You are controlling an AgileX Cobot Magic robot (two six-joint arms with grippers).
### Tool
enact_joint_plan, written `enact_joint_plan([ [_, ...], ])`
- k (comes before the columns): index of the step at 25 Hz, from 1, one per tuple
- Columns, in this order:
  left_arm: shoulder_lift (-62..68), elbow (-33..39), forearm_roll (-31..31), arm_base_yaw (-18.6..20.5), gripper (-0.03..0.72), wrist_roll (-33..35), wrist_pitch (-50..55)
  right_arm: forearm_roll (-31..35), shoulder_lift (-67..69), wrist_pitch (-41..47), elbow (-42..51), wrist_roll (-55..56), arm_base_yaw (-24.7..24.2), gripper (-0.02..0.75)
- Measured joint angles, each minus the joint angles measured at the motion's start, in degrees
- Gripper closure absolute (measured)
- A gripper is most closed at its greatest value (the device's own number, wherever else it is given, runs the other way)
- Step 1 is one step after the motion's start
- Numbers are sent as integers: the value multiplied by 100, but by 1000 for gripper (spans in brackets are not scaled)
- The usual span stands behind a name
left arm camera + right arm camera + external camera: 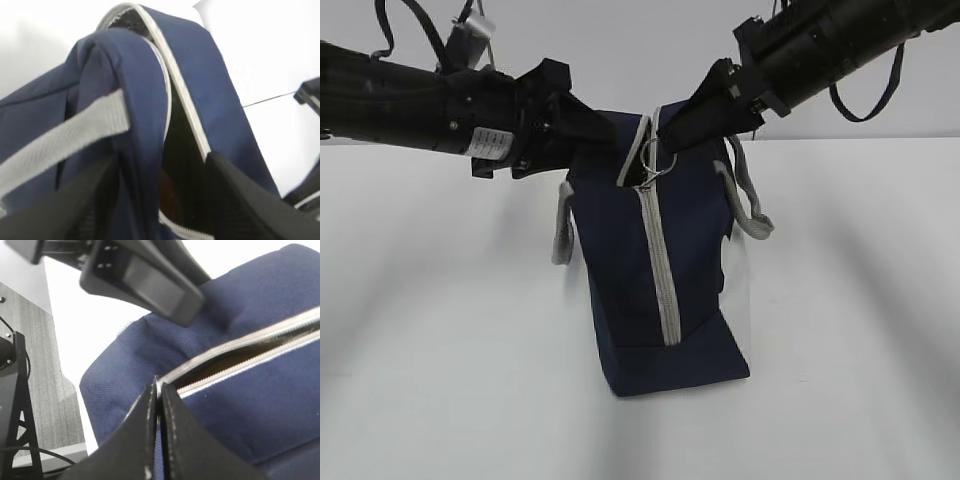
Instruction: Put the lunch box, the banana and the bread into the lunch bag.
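Note:
The navy lunch bag (pixel 620 260) stands on its end on the white table, its grey zipper (pixel 665 285) running down the side that faces me. The zipper is parted at the top, showing a dark gap (pixel 182 165). My left gripper (pixel 588 135) is closing on the bag's upper left edge; in the left wrist view the blue fabric fold sits between its fingers (pixel 65 205). My right gripper (pixel 668 132) is shut on the metal ring pull (pixel 658 160) at the zipper's top, its tips pressed together (pixel 158 387). The lunch box, banana and bread are out of view.
Grey webbing handles hang on either side of the bag (pixel 563 225) (pixel 748 200). The white table (pixel 850 330) spreads around the bag. The right wrist view shows the table's edge, with grey floor and a black stand (pixel 15 405) beyond it.

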Motion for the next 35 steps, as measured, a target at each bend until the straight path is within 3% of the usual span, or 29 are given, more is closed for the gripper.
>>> enact_joint_plan([
  [12,571,-562,-455,-129,669,-35,38,83,0,-10,0,-43,0,754],
  [18,592,-562,-1219,-129,683,-35,0,83,0,-12,0,-43,0,754],
  [26,700,-575,-1330,-135,683,-30,232,83,0,-12,0,-43,0,754],
  [29,714,-578,-1177,-135,621,44,362,83,0,-12,0,-43,0,754],
  [34,604,-603,-594,-135,168,318,584,83,0,-12,0,-43,0,754],
  [35,552,-603,-448,-135,112,332,611,83,0,-12,0,-43,0,754],
])
